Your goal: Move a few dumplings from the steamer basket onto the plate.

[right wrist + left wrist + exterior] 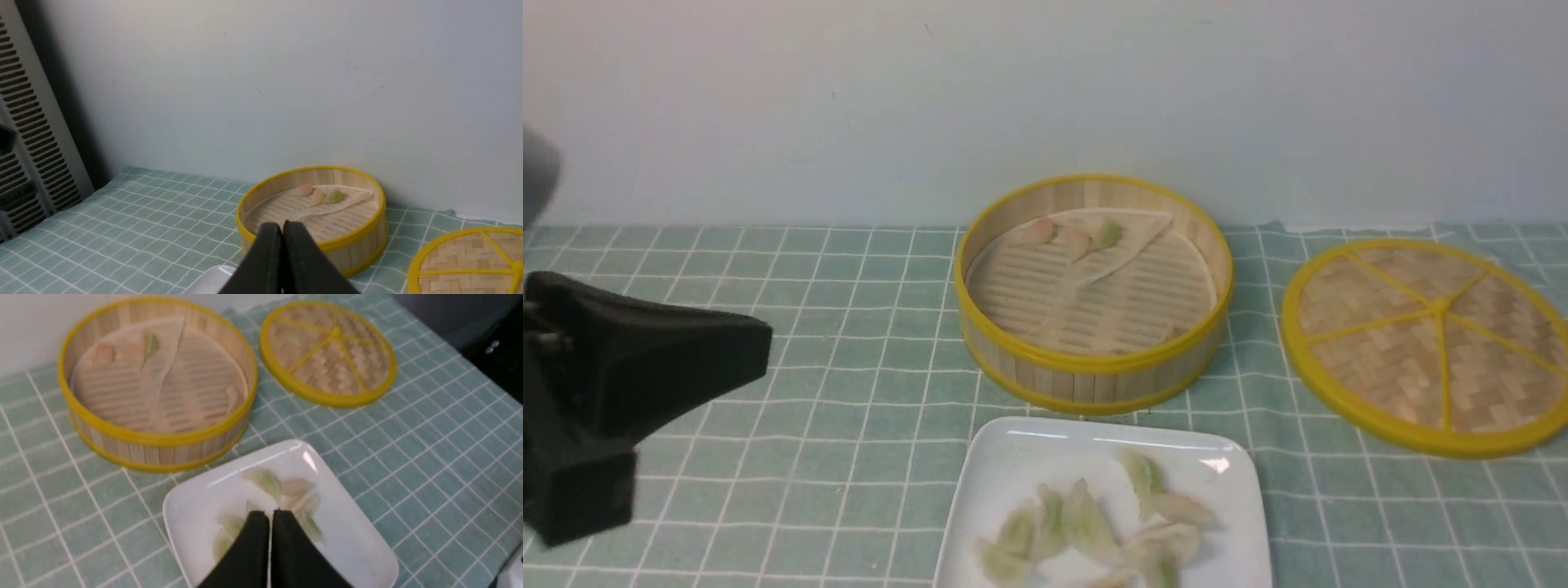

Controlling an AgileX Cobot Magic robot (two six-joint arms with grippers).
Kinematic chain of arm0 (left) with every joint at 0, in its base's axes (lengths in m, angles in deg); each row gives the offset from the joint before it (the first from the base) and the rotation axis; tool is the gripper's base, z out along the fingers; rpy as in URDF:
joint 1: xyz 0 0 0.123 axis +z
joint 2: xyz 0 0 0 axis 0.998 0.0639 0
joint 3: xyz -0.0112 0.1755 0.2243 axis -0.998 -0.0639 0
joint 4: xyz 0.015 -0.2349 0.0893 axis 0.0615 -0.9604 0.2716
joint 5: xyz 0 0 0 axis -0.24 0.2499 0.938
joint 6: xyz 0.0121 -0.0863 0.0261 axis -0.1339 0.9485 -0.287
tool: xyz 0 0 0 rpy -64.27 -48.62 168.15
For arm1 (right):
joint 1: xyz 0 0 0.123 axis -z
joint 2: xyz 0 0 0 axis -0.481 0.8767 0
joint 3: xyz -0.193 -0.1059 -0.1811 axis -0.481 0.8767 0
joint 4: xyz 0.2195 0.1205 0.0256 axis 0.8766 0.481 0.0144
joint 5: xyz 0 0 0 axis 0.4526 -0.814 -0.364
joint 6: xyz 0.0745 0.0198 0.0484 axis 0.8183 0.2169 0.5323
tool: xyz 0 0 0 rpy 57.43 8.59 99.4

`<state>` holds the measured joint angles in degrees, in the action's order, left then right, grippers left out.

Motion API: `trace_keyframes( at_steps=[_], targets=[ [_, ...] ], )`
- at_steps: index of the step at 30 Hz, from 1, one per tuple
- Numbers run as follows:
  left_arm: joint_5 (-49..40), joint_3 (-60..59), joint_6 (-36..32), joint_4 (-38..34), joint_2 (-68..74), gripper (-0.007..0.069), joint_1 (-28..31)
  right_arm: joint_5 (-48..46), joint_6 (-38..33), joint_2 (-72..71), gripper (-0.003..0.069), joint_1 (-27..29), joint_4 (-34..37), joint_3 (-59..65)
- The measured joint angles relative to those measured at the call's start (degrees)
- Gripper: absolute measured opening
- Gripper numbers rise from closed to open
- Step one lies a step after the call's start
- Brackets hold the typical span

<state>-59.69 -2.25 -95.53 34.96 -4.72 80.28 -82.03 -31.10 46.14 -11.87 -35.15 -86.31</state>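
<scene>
Now left gripper point(270, 514) and right gripper point(282, 224) are pressed together, empty. Three dumplings point(1075, 238) sit at the steamer basket's point(1094, 363) eleven o'clock, the plate point(1013, 457) at its six; best spread before descending, missing the liner point(1135, 233).

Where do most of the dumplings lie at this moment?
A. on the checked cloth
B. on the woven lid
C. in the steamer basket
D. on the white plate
D: a heap of dumplings lies on the plate, while only a few show in the steamer basket, by its far wall.
</scene>
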Motion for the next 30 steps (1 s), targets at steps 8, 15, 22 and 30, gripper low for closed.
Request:
trace_keyframes(
  at_steps=[8, 15, 22, 30],
  targets=[
    [0.18, 0.00, -0.16, -0.35, -13.89, -0.0006, 0.00, -1.46, 0.00, 0.00, -0.0015, 0.00, 0.00, 0.29],
    [-1.91, 0.05, -0.16, -0.76, -22.03, -0.0006, 0.00, -1.51, 0.00, 0.00, -0.0015, 0.00, 0.00, 0.33],
    [-0.43, 0.06, -0.47, 0.42, -23.98, -0.0006, 0.00, -1.51, 0.00, 0.00, -0.0015, 0.00, 0.00, 0.35],
    [13.36, -5.82, 3.40, 12.65, -23.87, -0.0006, 0.00, -1.62, 0.00, 0.00, -0.0015, 0.00, 0.00, 0.35]
  ],
)
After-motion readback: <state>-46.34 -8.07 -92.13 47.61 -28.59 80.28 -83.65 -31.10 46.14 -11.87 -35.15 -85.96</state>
